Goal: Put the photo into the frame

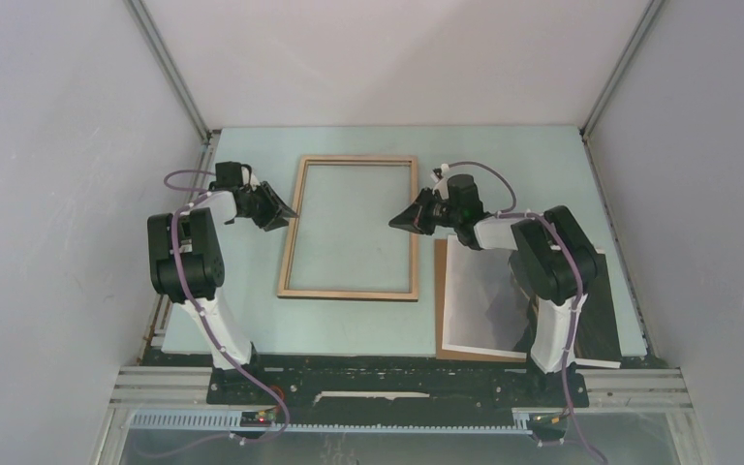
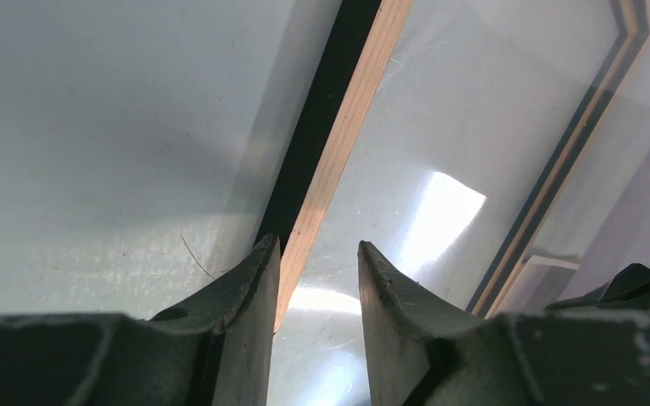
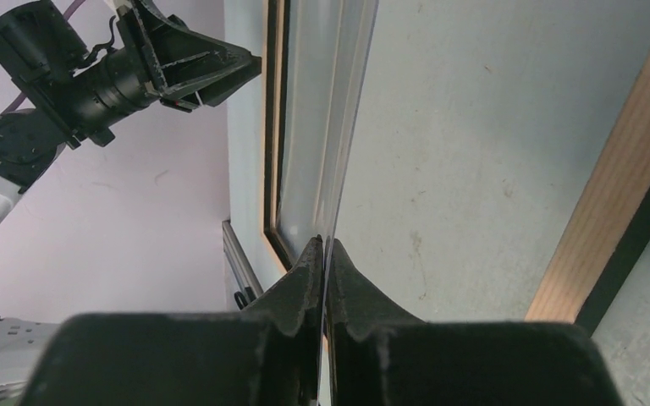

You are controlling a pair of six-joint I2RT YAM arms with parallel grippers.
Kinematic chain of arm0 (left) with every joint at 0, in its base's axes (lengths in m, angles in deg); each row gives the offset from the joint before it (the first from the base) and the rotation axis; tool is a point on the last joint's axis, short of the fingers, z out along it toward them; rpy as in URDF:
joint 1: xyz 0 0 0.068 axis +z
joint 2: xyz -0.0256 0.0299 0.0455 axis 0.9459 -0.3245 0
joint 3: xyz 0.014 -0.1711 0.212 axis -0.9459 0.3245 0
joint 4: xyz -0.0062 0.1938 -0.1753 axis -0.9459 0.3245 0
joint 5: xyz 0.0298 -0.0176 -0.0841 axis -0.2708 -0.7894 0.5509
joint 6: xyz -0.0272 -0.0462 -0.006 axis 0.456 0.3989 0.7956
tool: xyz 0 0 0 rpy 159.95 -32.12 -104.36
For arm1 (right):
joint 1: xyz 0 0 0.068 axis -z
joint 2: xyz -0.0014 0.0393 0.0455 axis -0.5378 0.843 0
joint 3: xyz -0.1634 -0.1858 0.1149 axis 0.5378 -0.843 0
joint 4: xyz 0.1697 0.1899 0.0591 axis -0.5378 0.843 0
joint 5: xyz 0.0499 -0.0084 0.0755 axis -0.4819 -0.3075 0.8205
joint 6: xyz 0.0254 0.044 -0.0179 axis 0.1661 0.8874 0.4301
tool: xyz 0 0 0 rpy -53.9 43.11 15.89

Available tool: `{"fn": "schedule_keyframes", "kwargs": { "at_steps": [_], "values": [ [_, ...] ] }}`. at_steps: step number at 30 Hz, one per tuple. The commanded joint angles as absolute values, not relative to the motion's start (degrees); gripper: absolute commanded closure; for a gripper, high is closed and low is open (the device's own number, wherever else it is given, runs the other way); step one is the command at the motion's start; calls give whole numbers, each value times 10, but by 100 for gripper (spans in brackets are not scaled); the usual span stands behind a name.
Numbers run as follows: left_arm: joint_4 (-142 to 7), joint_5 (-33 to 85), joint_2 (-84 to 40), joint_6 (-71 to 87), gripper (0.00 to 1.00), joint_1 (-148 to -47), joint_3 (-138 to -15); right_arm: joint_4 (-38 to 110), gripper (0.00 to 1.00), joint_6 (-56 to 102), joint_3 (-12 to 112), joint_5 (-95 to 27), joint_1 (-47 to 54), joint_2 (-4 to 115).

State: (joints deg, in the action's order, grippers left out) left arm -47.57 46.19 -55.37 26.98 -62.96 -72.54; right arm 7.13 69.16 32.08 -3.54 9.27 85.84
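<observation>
The right tool [image 3: 323,247] pinches, jaws nearly together, the edge of a thin clear pane [image 3: 338,127] seemingly tilted up off the light-wood frame [image 1: 349,294], while the left tool [image 2: 317,245] stands part open and empty at the frame's left rim. The photo [image 1: 489,300] lies flat by the right arm's base, apart from the frame; it looks light, limp, easily creased, best pinched at its white border.

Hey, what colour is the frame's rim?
The frame rim is light wood, black-edged; left wrist view.
</observation>
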Motion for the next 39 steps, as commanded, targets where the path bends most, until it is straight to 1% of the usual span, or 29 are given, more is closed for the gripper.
{"fn": "schedule_keyframes", "kwargs": {
  "at_steps": [1,10,12,13,19,21,25,27,29,30,33,34,35,39],
  "values": [
    [-475,489,-561,273,60,-642,-710,18,91,703,320,-44,89,875],
    [-477,491,-561,273,61,-643,-711,-44,93,770,314,-15,84,912],
    [-478,493,-561,274,62,-643,-711,-51,90,776,313,-15,84,916],
    [-478,493,-562,274,62,-644,-710,-47,86,777,313,-16,84,916],
    [-480,495,-561,275,62,-643,-710,-11,71,770,312,-19,91,908],
    [-479,495,-561,274,62,-643,-710,2,68,767,313,-22,92,905],
    [-479,496,-560,274,62,-643,-709,9,67,768,314,-26,92,908],
    [-480,496,-560,274,62,-643,-709,5,68,773,317,-24,90,913],
    [-480,498,-560,274,63,-644,-709,-6,73,776,321,-19,88,919],
    [-481,499,-560,274,63,-644,-709,-19,77,778,324,-11,87,922],
    [-481,499,-559,273,62,-644,-709,-43,96,781,324,5,89,924],
    [-481,500,-560,274,62,-644,-709,-45,99,780,325,8,90,924],
    [-481,499,-560,274,62,-644,-710,-45,100,778,325,10,91,922],
    [-481,502,-562,274,63,-645,-711,-65,100,793,324,28,97,920]
  ]
}}
